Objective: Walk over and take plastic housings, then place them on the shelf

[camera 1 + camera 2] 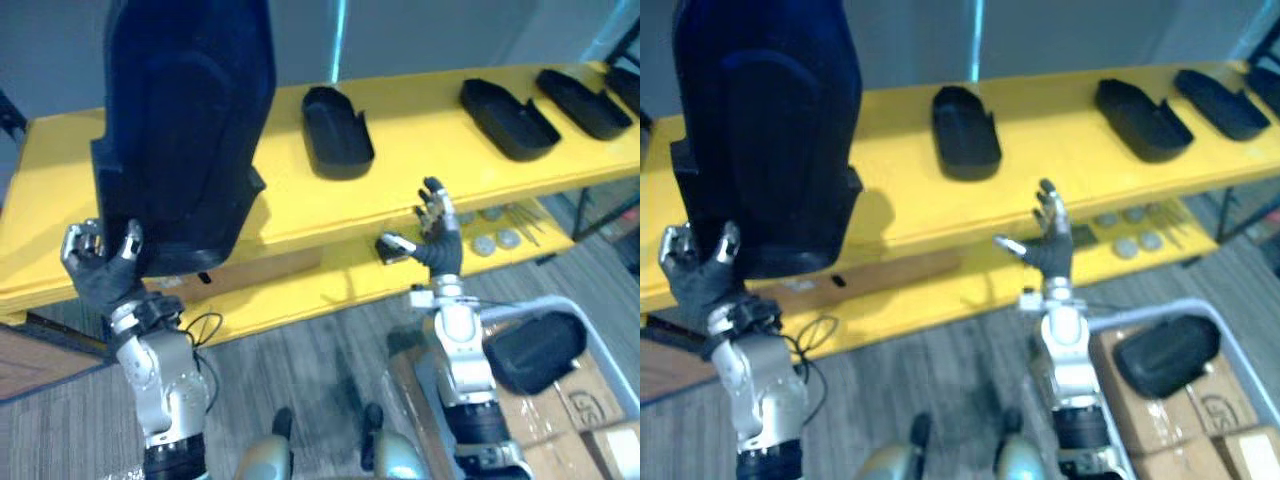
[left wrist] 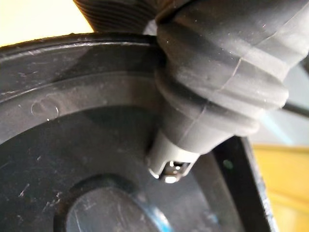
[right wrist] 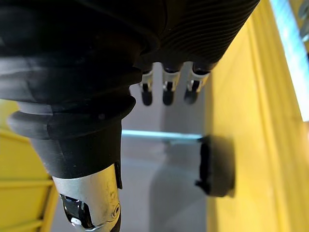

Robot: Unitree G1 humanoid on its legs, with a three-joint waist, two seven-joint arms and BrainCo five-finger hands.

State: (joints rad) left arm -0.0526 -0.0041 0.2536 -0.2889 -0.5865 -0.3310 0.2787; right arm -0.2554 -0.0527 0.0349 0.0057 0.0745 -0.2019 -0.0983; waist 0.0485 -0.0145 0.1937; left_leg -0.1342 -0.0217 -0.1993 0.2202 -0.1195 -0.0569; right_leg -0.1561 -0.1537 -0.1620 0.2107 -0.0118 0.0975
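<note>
My left hand (image 1: pixel 100 262) is shut on the lower edge of a large dark plastic housing (image 1: pixel 190 120), which stands upright and raised in front of the left part of the yellow shelf (image 1: pixel 420 150). Up close, the housing's scratched inner face (image 2: pixel 72 145) lies right behind my thumb (image 2: pixel 169 166). Four more dark housings lie on the shelf top: one in the middle (image 1: pixel 335 130), three to the right (image 1: pixel 507 118) (image 1: pixel 585 102). My right hand (image 1: pixel 437 235) is open and empty, fingers (image 3: pixel 166 94) straight, just before the shelf's front edge, facing the middle housing (image 3: pixel 215 164).
At the lower right a grey bin (image 1: pixel 600 340) holds another dark housing (image 1: pixel 535 350) on top of cardboard boxes (image 1: pixel 585 405). The lower yellow shelf board (image 1: pixel 330 285) carries several round metal pieces (image 1: pixel 495 240) and a brown box (image 1: pixel 265 270).
</note>
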